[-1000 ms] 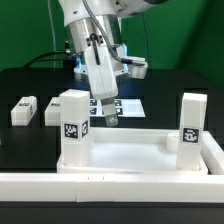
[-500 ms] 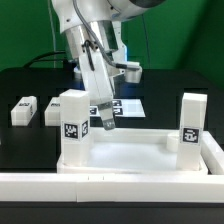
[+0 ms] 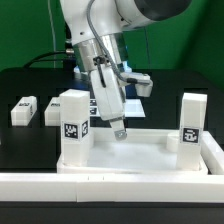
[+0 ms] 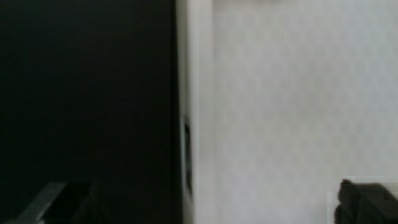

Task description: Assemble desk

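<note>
The white desk slab [image 3: 135, 152] lies flat on the black table. Two legs stand upright on it, one at the exterior view's left [image 3: 72, 128] and one at its right [image 3: 193, 120], both showing tags. Two more legs [image 3: 24, 110] [image 3: 52, 113] lie loose on the table at the left. My gripper [image 3: 120, 129] hangs just over the slab's back edge, between the upright legs. In the wrist view my gripper [image 4: 205, 205] is open and empty, its fingertips [image 4: 365, 200] wide apart over the slab [image 4: 285, 100] and the dark table.
The marker board [image 3: 133, 104] lies on the table behind the arm. A long white border rail [image 3: 110, 186] runs along the front, with a side rail [image 3: 213, 152] at the exterior view's right.
My gripper has swung toward the exterior view's right and lower, from beside the left upright leg to the slab's back edge. The parts have not moved.
</note>
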Robot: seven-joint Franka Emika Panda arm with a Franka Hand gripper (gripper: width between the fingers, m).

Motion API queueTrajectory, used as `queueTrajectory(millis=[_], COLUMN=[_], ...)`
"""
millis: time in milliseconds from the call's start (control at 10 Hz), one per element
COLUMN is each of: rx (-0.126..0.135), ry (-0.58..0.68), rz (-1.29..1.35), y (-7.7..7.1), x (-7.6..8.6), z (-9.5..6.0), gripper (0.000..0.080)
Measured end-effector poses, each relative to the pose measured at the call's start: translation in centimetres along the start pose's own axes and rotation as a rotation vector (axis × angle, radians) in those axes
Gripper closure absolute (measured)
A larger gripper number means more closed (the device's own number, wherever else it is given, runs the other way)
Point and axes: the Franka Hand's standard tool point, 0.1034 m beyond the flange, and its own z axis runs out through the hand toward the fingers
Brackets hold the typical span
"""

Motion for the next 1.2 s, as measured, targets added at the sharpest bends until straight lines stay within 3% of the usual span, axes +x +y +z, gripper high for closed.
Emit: queueTrajectory(millis=[200,400,500,600,700,1200], rx=[0.002,0.002,0.001,0.001,0.001,0.001], ry=[0.002,0.002,0.003,0.003,0.003,0.003], rz=[0.004,0.004,0.004,0.004,0.004,0.004], y=[-0.02,-0.01,-0.01,0.01,0.05,0.05], x=[0.25,0.28,0.30,0.31,0.32,0.32], z=[-0.06,-0.06,-0.05,-0.05,-0.05,-0.05], gripper=[0.0162,0.0526,0.0526,0.0708,0.0737,0.0738])
